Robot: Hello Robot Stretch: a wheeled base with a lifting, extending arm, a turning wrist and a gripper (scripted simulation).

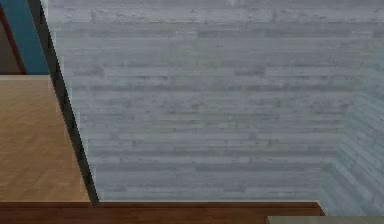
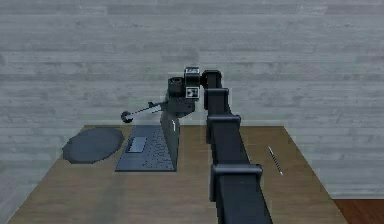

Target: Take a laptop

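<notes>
In both views we see first a wall point(image 2: 300, 50) of grey horizontal planks, and it takes most of the forward view. At the forward view's left there is a wooden floor point(image 1: 30, 140), and a dark upright frame point(image 1: 70, 120) divides this floor from the wall. In the arm side view a wooden table point(image 2: 300, 180) stands against the same wall and covers the lower half of the picture. The arm point(image 2: 232, 165), a dark square bar, rises from the bottom edge over the table and reaches toward the wall. The laptop point(image 2: 148, 152) is on the table, left of the arm and just beside it. It is opened, with the grey keyboard part lying flat and the screen standing upright on the side nearer to the arm. Left of the laptop, near the table's far left corner, lies a flat round dark grey thing point(image 2: 90, 147); we cannot tell what it is. The gripper point(image 2: 135, 112) is at the arm's far end, above the laptop, and its thin fingers point to the picture's left in front of the wall. Because the laptop stands directly under and beside it, we cannot tell whether the gripper holds anything or whether it touches the screen. On the right of the arm a thin small stick point(image 2: 275, 160) lies on the table, well apart from the laptop.
</notes>
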